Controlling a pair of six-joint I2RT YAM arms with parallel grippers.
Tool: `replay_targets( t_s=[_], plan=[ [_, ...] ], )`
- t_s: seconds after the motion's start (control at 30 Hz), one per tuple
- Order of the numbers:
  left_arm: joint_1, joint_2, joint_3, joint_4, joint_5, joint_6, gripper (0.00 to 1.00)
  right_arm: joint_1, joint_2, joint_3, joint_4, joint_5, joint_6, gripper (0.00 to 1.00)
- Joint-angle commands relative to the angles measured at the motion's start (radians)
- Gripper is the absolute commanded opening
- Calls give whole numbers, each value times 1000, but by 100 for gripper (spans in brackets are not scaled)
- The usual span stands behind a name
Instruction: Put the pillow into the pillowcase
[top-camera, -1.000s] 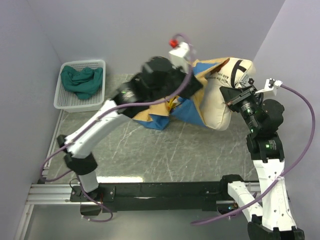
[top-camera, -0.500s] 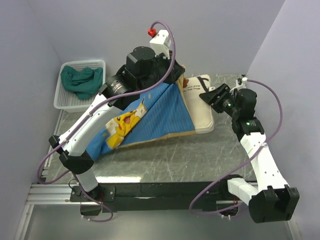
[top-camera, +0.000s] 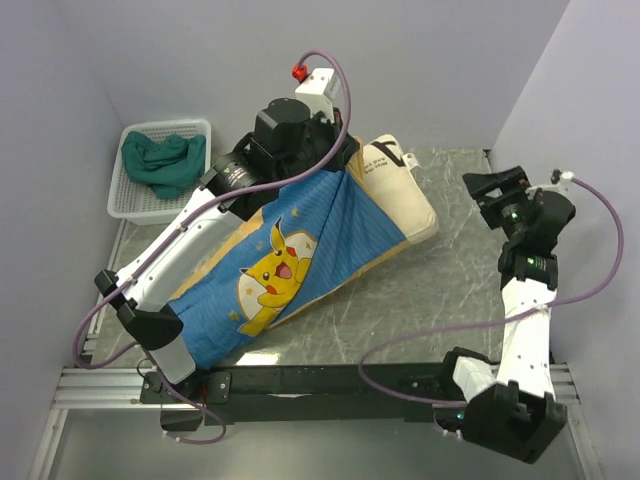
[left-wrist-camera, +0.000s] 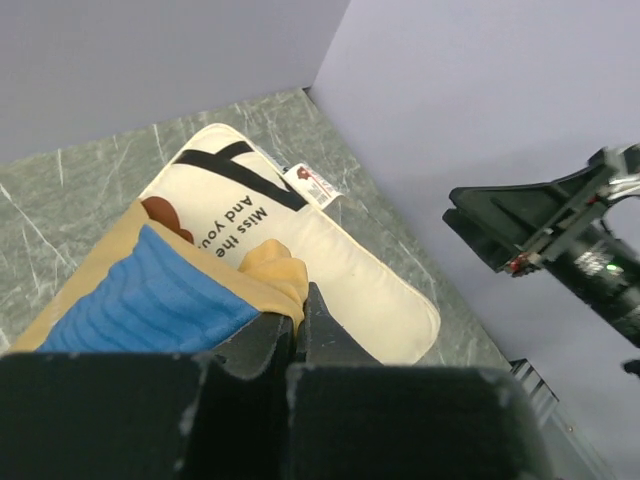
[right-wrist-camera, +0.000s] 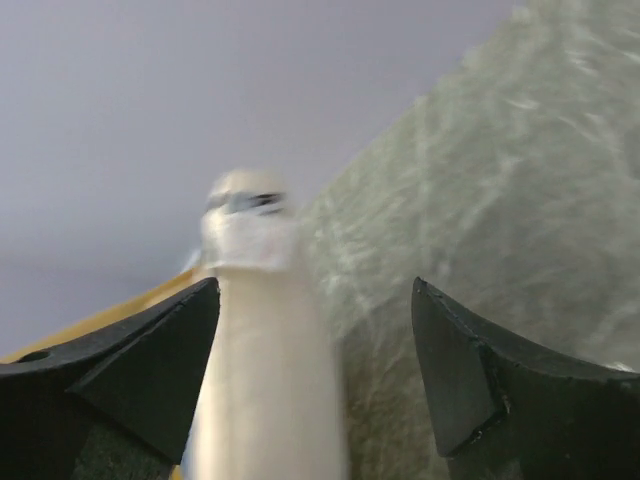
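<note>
Spread diagonally across the marbled table (top-camera: 450, 290), from near left to far right: the pillowcase (top-camera: 340, 230), blue stripes and yellow cartoon print up, mustard lining showing at the mouth. Sticking out of that mouth at the far right: one end of the pillow (top-camera: 405, 195), cream with black lettering, the rest covered by the fabric. At the far left, a white basket (top-camera: 165, 126) holding a crumpled green cloth (top-camera: 160, 160). Pinched tight on the pillowcase's mouth edge: the left gripper (left-wrist-camera: 298, 305). Spread wide, holding nothing, apart from the pillow to its left: the right gripper (right-wrist-camera: 315, 310).
</note>
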Motion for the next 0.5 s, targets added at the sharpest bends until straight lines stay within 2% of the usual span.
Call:
replay_targets(
  t_s=[0.0,0.1,0.13,0.23,0.27,0.37,0.47],
  plan=[
    [3,-88,27,163,-15,-13,1,-83,98,-116,117,-135,92,76],
    [3,-75,46,163,1,-16,1,-56,189,-168,218,-201,113,69],
    [3,-63,53,161,17,-16,1,-21,209,-180,263,-213,112,68],
    [3,-28,124,144,63,-17,1,74,305,-116,246,-230,63,66],
    [3,-25,129,150,73,-17,1,157,340,-101,251,-238,60,66],
    [3,-20,138,169,99,-24,2,284,352,-46,260,-244,60,65],
    [3,3,191,137,102,-14,3,367,284,-10,261,-236,69,68]
  ],
)
